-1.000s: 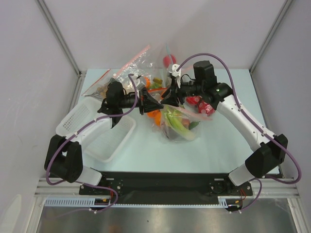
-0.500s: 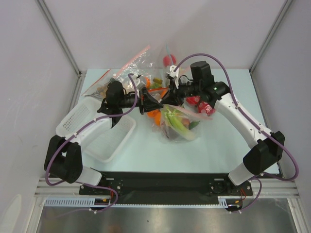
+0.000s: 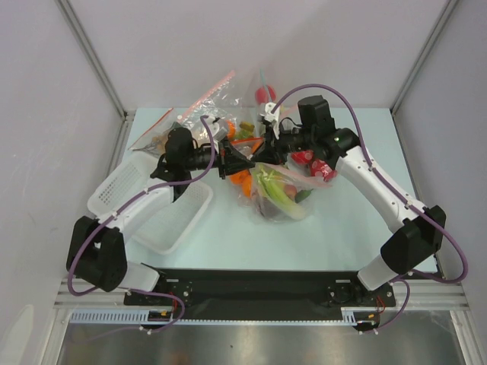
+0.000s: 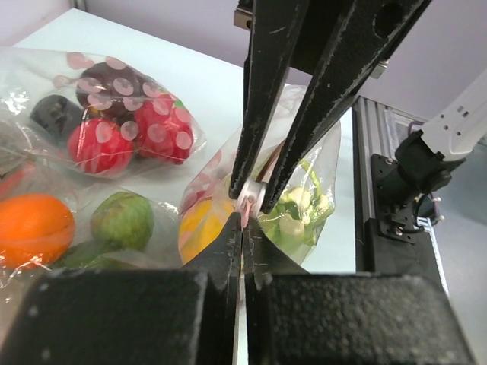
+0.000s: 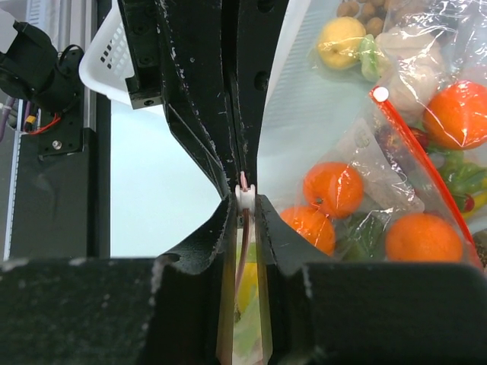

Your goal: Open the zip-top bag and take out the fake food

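The zip-top bag lies at mid table, its mouth lifted between both grippers. It holds fake food: a leek, a yellow lemon and green pieces. My left gripper reaches in from the left and is shut on the pale pink zip strip. My right gripper comes from the right and is shut on the white slider of the same strip. The two grippers' tips meet almost tip to tip in both wrist views. Oranges lie in plastic beside the bag.
A white basket stands at the left. Smaller bags with red strips pile up at the back. A bag with red and dark fruit lies by the right arm. A bag of brown balls lies at back left.
The right arm's wrist and forearm have shifted slightly left and back. The left gripper stays shut and the right one has closed at the bag's mouth. The bag has hardly moved.
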You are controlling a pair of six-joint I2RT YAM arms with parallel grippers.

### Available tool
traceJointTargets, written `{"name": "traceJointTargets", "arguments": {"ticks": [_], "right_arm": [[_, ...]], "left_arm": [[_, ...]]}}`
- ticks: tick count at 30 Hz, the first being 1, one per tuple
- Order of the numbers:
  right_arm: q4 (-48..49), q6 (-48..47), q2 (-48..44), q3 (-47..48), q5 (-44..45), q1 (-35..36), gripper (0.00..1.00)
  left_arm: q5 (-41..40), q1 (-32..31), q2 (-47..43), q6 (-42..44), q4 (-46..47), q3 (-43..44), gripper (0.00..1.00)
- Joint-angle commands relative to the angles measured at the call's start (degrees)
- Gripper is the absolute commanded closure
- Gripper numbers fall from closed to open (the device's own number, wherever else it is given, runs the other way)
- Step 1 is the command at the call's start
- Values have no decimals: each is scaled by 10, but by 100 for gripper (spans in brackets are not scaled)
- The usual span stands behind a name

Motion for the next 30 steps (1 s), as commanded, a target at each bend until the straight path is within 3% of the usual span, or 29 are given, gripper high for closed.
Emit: {"name": "traceJointTargets", "arguments": {"ticks": [1,30], "right_arm": [[7,-6,-26,-7,11,1,100],[76,65,-151,-154,124,-97,100]], "left_arm": [[-46,5,-29,24,-5,13,100],[-317,49,-121,19,-90,-36,100]]}}
